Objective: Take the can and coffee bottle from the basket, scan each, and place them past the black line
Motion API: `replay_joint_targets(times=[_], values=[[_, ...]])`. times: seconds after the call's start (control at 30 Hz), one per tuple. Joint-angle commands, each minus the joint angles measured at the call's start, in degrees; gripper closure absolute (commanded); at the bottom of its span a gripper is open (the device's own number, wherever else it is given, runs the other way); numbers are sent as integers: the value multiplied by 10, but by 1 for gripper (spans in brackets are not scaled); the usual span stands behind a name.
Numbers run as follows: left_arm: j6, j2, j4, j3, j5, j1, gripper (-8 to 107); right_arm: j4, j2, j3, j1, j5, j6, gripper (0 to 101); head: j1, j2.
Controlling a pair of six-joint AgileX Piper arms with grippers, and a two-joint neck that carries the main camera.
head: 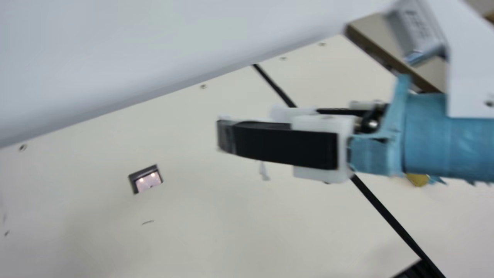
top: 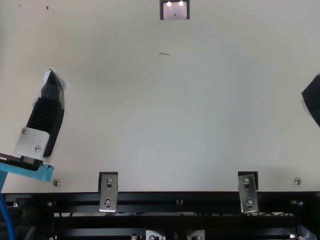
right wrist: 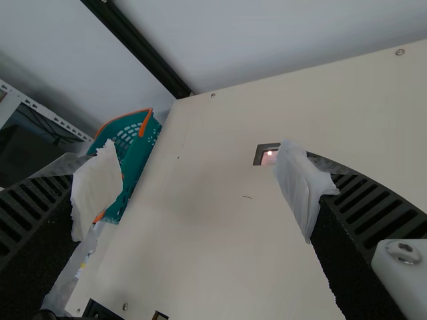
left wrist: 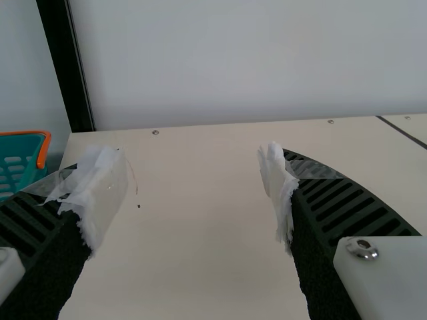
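My right gripper [head: 224, 136] is side-on in the main view, above the table near the black line [head: 386, 216]. In the right wrist view the right gripper [right wrist: 197, 190] stands open, nothing between its white-wrapped tips. The left gripper [top: 52, 80] hangs over the table at the left of the top view; the left gripper [left wrist: 193, 193] is open and holds nothing. A teal basket [right wrist: 137, 170] with an orange rim stands beside the table's edge, its inside mostly hidden. The scanner window [top: 175, 11] is lit. A yellow thing [head: 417, 180], partly behind my right arm, lies across the line.
A pale wall [left wrist: 253, 60] rises behind the table [left wrist: 200, 220]. Metal brackets [top: 108, 192] sit along the frame at one table edge. A brown-edged box or board [head: 380, 48] is behind the right arm, and a dark object [right wrist: 27, 153] stands beyond the basket.
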Motion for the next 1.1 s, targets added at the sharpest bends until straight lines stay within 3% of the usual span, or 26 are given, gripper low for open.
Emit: replay_joint_targets(times=[0.0,0.3,0.7,0.93,1.07], values=[[0,0,0,0,0,0,9,0,0,0,0,0,0,0,0,47],[0,0,0,0,0,0,9,0,0,0,0,0,0,0,-29,244],[0,0,0,0,0,0,9,0,0,0,0,0,0,0,-100,492],[0,0,0,0,0,0,9,0,0,0,0,0,0,0,-112,608],[0,0,0,0,0,0,9,0,0,0,0,0,0,0,-113,631]])
